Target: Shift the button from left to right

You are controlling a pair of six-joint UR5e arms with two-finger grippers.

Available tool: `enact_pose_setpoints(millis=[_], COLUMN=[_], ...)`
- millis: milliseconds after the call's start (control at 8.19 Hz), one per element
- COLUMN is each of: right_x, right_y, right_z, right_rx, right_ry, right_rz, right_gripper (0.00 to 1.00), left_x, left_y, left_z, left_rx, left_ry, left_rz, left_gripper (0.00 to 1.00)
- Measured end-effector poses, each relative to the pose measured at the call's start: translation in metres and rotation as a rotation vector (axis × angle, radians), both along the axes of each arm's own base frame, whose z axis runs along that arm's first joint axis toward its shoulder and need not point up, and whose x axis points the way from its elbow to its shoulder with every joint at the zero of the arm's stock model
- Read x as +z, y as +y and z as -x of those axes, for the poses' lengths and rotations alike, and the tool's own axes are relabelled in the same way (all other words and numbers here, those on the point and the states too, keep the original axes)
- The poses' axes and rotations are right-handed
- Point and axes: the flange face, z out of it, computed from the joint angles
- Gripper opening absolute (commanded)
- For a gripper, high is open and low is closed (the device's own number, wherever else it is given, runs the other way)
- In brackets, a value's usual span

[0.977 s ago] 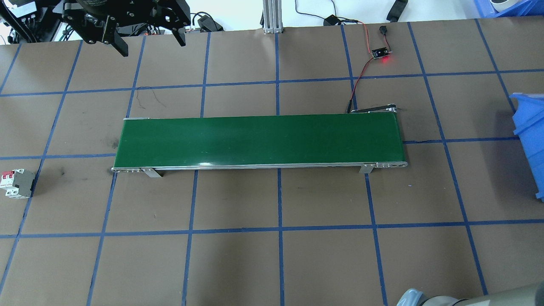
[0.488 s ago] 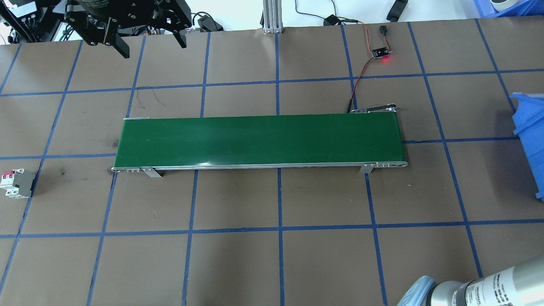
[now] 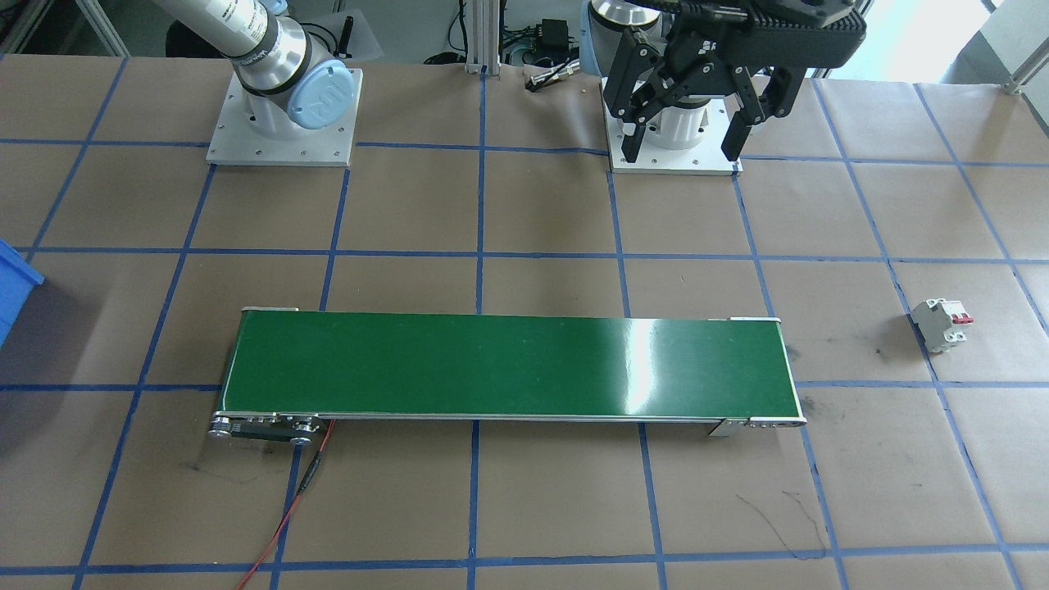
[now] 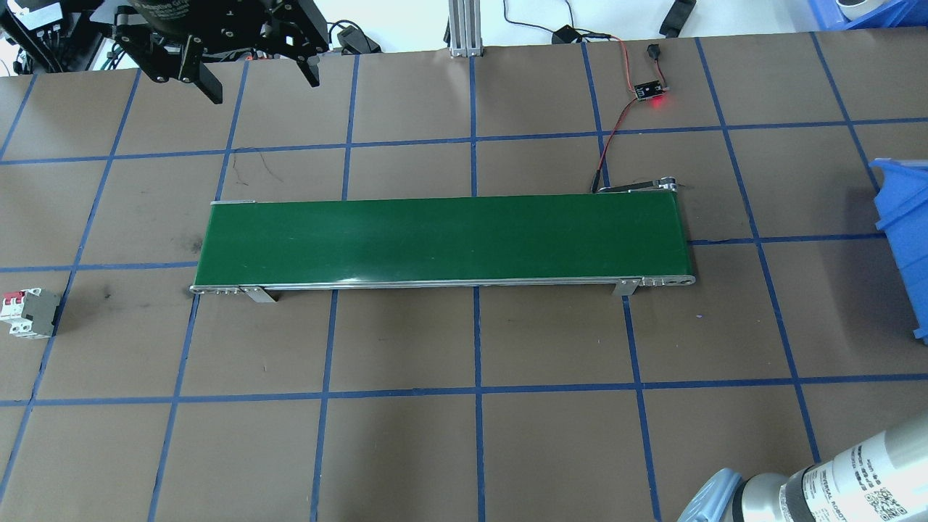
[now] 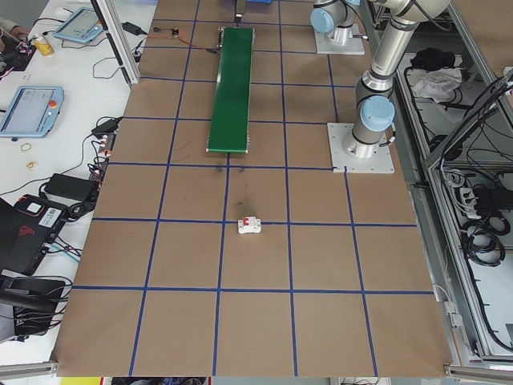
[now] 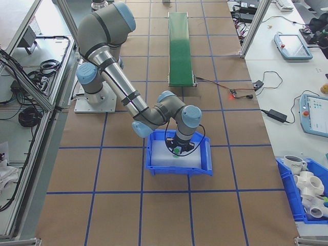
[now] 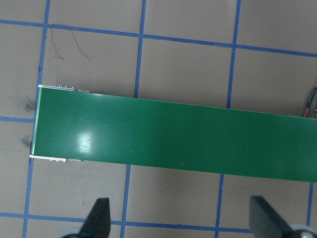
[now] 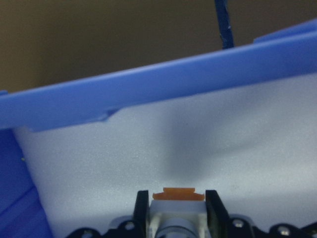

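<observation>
In the right wrist view, the button (image 8: pixel 178 194) shows its orange end and whitish body, pinched between the two black fingers (image 8: pixel 142 208) of my right gripper (image 8: pixel 177 210). It is held low inside the blue bin (image 8: pixel 148 99), over the bin's white foam floor. The exterior right view shows the right gripper (image 6: pixel 177 147) reaching down into that bin (image 6: pixel 179 170), with a green speck at its tip. My left gripper (image 3: pixel 682 143) hangs open and empty near its arm's base, high over the table (image 4: pixel 262 80); its fingertips (image 7: pixel 99 218) are spread wide.
A green conveyor belt (image 4: pixel 442 239) lies across the table's middle, with a red wire and a small lit board (image 4: pixel 650 90) behind it. A white circuit breaker with red levers (image 4: pixel 29 313) sits at the table's left end (image 3: pixel 942 324). The blue bin (image 4: pixel 902 232) is at the right edge.
The right arm's lower link has come further into the overhead view at bottom right. The left gripper has barely moved and stays open.
</observation>
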Motion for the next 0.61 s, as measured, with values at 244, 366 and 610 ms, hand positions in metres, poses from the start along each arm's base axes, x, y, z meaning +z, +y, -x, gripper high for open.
enact_pose_setpoints(millis=[244,366,610], right_x=[-0.0081,-0.0092,-0.0049], right_y=[-0.0019,-0.0016,-0.0003], right_z=[0.0019,0.0016,0.0012], right_rx=[0.018,0.020,0.016], right_ry=[0.000,-0.002,0.002], right_rz=[0.008,0.009,0.013], right_gripper=[0.77,0.89,0.98], left_x=[0.0009,0.0008,0.0009], left_y=[0.0011,0.0013,0.0015], left_z=[-0.0001,-0.0001,-0.0002], left_rx=[0.001,0.001,0.001], left_ry=[0.000,0.000,0.000], left_rz=[0.002,0.002,0.002], left_gripper=[1.00,1.00,1.00])
